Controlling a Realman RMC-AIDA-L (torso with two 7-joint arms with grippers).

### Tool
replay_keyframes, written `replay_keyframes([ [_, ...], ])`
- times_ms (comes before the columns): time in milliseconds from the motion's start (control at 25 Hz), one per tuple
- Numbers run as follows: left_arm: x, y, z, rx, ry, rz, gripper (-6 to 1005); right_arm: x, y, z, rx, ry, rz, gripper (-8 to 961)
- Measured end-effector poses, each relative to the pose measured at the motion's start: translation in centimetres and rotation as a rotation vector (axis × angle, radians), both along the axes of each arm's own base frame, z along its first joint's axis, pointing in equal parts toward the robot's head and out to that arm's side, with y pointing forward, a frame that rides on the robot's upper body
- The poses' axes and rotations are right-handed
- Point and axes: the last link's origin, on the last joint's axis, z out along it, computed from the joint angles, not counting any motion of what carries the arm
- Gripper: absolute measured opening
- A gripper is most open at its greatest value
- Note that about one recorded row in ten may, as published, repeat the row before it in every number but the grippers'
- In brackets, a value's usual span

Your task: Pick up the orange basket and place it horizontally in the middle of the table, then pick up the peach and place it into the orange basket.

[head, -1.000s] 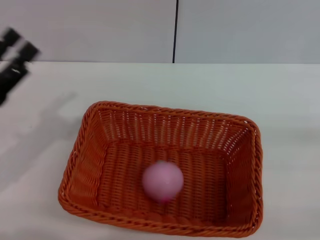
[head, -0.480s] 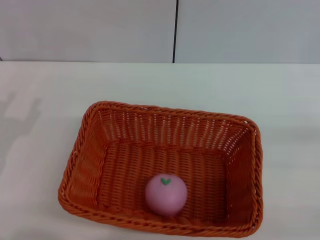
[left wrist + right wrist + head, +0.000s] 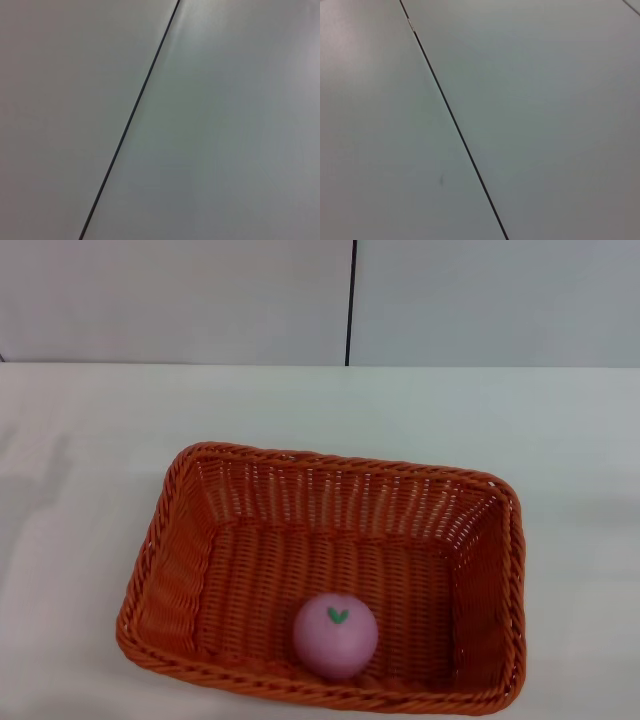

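Note:
The orange basket (image 3: 190,540) lies lengthwise across the middle of the white table (image 3: 560,430) in the head view. The pink peach (image 3: 336,636) rests inside it, against the near wall, with its green leaf mark facing up. Neither gripper shows in any view. Both wrist views show only a pale grey wall with a thin dark seam (image 3: 129,122) running across it, and the same seam (image 3: 455,122) crosses the right wrist view.
A grey wall with a vertical dark seam (image 3: 350,300) stands behind the table's far edge. Bare white tabletop surrounds the basket on the left, right and far sides.
The left gripper has withdrawn out of the head view at the left. The peach has rolled slightly toward the near wall of the basket and come to rest there.

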Motion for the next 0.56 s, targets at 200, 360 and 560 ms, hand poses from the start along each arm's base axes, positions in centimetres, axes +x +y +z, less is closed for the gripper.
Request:
replay_keyframes([
  [200,0.15,-0.13,-0.01,0.006,-0.004,-0.010,754,0.00,0.00,-0.01,0.000,0.000,0.000,448],
  [360,0.14,-0.15,-0.03,0.006,-0.005,-0.009,754,0.06,-0.08,0.02,0.003,0.002,-0.003,447],
  [560,0.07,-0.41,-0.03,0.008,-0.006,-0.008,754,0.24,-0.24,0.06,0.014,0.012,-0.014,447],
])
